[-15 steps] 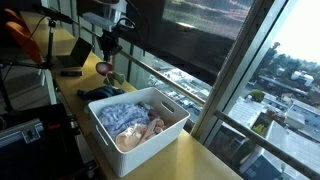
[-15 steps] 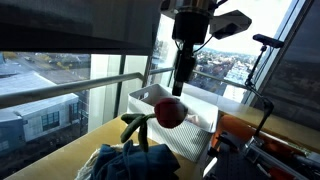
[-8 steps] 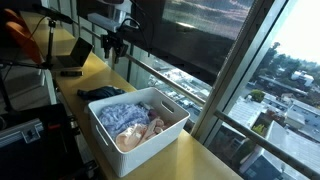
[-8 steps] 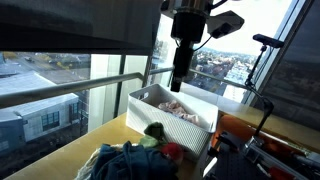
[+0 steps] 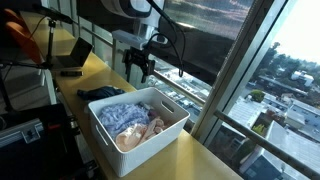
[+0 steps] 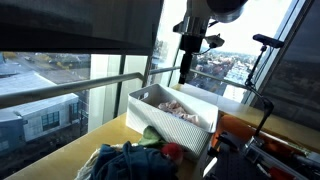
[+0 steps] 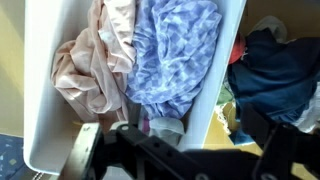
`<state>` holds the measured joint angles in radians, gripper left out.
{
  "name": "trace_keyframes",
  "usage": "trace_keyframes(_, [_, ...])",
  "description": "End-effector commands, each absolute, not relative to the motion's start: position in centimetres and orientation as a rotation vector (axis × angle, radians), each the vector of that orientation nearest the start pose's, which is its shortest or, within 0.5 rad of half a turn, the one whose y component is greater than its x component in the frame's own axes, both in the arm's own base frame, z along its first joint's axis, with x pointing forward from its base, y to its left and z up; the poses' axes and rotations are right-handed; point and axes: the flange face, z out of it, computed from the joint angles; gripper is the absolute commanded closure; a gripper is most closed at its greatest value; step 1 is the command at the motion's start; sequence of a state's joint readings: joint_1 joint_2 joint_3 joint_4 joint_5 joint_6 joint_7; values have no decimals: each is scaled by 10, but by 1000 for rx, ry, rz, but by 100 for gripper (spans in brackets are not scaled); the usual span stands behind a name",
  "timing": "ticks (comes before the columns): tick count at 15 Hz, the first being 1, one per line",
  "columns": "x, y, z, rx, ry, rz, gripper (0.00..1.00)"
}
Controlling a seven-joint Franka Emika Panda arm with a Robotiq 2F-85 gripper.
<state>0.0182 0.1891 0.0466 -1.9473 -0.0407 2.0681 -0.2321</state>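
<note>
Bin: a white, straight-walled rectangular tub (image 7: 38, 95) that looked like textured plastic stood on a pale wooden tabletop (image 5: 78, 72) beside tall windows.
Left of the bin: a pale pink cloth (image 7: 90, 70) lay crumpled in soft, thin folds against the tub's left wall.
Middle of the bin: a blue patterned cloth (image 7: 178, 55), mottled light and darker blue, was bunched up and touching the pink cloth along one edge.
Right, outside the bin: a dark blue garment (image 7: 275, 75) lay in a loose heap on the tabletop, just beside the tub's right wall. A small red piece (image 6: 172, 152) rested beside it, possibly fabric; the view was too dim to be sure.
Claw: the gripper (image 5: 141, 75), black and hard-edged, hung with its two fingers (image 7: 85, 150) spread wide and nothing between them.
Cloth and claw: the blue patterned cloth lay in the tub directly below the gripper, clear of both fingers. In the wrist view its lower folds sat clear of the fingers.
</note>
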Motion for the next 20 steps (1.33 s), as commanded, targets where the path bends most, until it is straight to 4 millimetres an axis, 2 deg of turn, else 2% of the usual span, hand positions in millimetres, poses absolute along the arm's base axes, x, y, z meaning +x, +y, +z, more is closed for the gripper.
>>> trace_keyframes(1, [591, 24, 344, -3129, -482, 122, 0])
trace_keyframes(4, [585, 23, 299, -3111, -465, 165, 0])
trace_keyframes(7, [578, 30, 257, -3095, -474, 195, 0])
trace_keyframes(11, [572, 38, 207, -3067, -481, 225, 0])
trace_keyframes(13, [566, 36, 181, -3055, -477, 250, 0])
trace_keyframes(17, [568, 14, 167, -3051, -464, 258, 0])
trace_keyframes(20, [572, 1, 169, -3036, -443, 253, 0])
